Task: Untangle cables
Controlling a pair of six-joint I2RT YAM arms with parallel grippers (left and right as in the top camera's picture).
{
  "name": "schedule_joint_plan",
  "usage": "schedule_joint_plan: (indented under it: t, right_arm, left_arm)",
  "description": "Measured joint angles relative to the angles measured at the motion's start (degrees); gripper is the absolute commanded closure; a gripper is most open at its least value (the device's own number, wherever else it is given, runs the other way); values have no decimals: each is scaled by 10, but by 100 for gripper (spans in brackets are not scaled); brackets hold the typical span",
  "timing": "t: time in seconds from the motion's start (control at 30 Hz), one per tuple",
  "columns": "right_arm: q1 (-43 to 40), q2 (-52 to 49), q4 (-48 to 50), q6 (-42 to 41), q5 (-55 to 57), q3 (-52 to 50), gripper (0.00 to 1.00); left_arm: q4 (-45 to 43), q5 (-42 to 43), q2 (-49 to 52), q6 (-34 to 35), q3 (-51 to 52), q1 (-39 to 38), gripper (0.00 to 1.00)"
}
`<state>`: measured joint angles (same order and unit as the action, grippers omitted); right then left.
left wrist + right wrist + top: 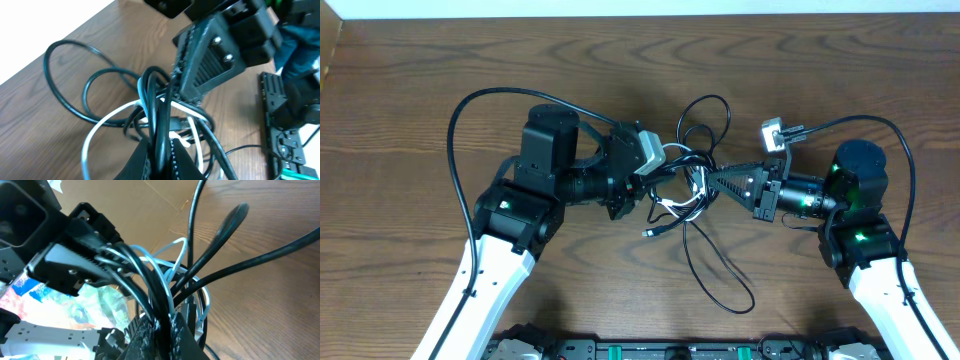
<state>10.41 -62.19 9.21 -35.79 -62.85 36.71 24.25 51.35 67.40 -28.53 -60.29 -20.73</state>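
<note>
Overhead shows the wooden table (420,80) with both arms reaching inward to the cables (692,200), which hang bunched above its middle between the two grippers. The left gripper (660,192) is closed on a black strand of the knot; its wrist view shows that strand running up between its fingers (181,162). The right gripper (713,184) meets the bundle from the opposite side, pinched shut, with several strands against its fingers, black and white together.

The cords look light, limp and smooth-jacketed. They would probably slip through a loose pinch and follow any tug, and pulling the grippers apart hard could tighten the knot rather than free it. A better hold would likely be on a single strand just outside the knot, or close behind a plug end.

One black loop (744,310) trails toward the near edge, and another (706,97) arches away behind the knot. The white cord (97,132) curls through the middle. A small plug (650,231) is just beside the bundle.
</note>
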Motion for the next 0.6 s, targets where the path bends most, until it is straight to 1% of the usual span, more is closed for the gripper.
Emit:
schedule_joint_plan:
  t: [0.13, 0.23, 0.6]
  right_arm:
    - [0, 0, 0, 0, -2, 0, 99]
    - [1, 0, -4, 0, 2, 0, 99]
    - [8, -1, -8, 0, 30, 0, 99]
  left_arm:
    - [29, -64, 0, 0, 0, -3, 92]
    - [52, -94, 0, 0, 0, -7, 92]
    - [112, -132, 0, 2, 0, -11, 92]
